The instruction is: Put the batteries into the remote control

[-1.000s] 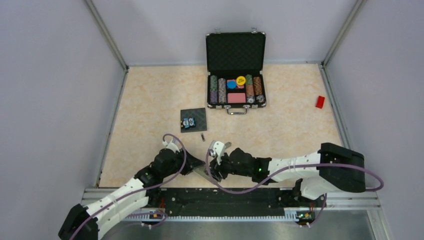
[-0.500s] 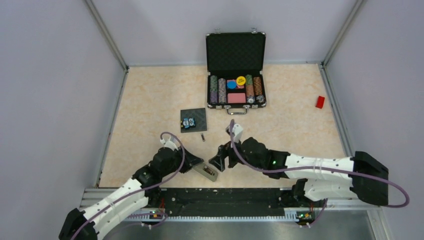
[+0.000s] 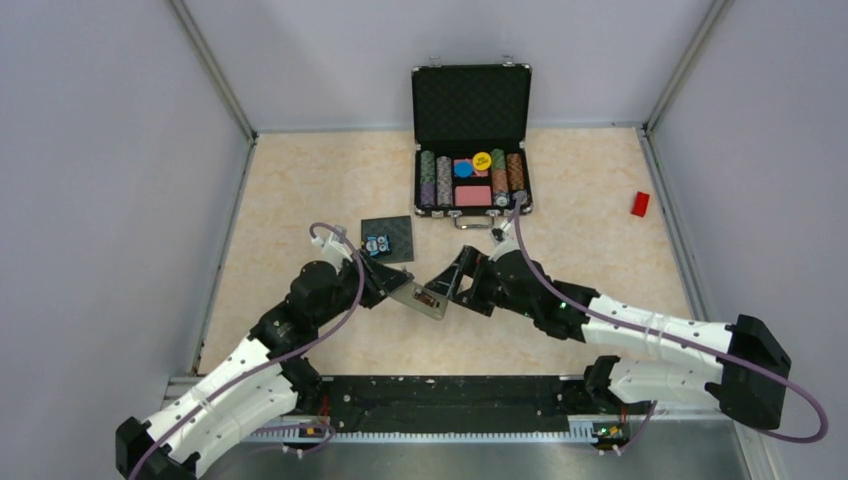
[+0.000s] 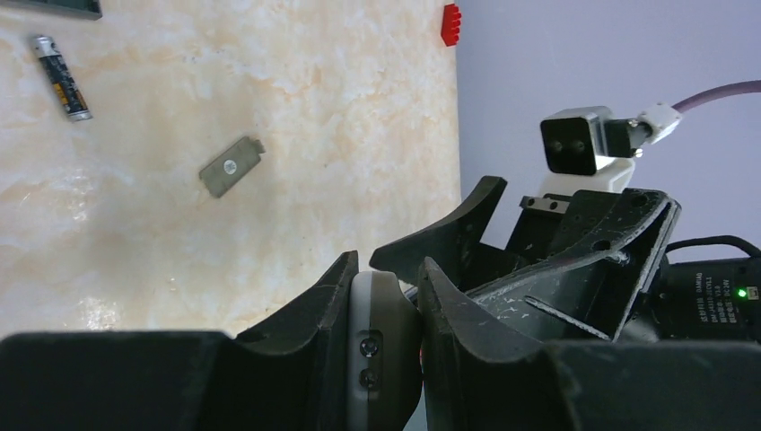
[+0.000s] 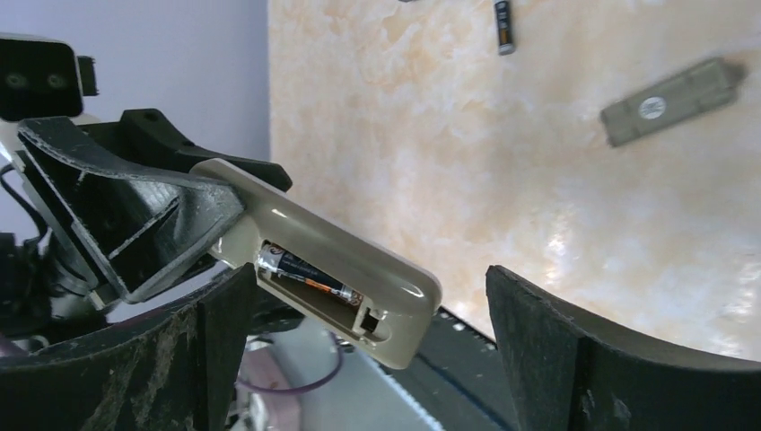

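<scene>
On the left half of the marbled table (image 3: 300,190), the left gripper (image 3: 395,288) is clamped on one end of the remote control (image 3: 427,301) and holds it raised and tilted above the surface. In the left wrist view its two dark fingers (image 4: 314,305) press against both faces of the remote's narrow edge. Just beyond that gripper lies a black pad (image 3: 390,236) with a small blue object (image 3: 377,245) on it.

The remote's grey back is turned toward the right wrist camera with its compartment uncovered, and a battery (image 5: 310,277) lies lengthwise inside. A second battery (image 4: 61,65) lies flat on the table. Near it but apart from it is the flat grey cover (image 4: 231,166).

Right of the remote, the right gripper (image 3: 452,283) has its jaws spread wide and holds nothing. In its own view the remote's free end sits between the two fingers (image 5: 556,350), with a clear gap on one side. Whether the other finger touches the remote cannot be told.

Farther back, right of centre, an open poker-chip case (image 3: 470,105) stands with its lid up and rows of chips in its tray. Near the right wall, well apart from everything else, lies a small red block (image 3: 640,204).
</scene>
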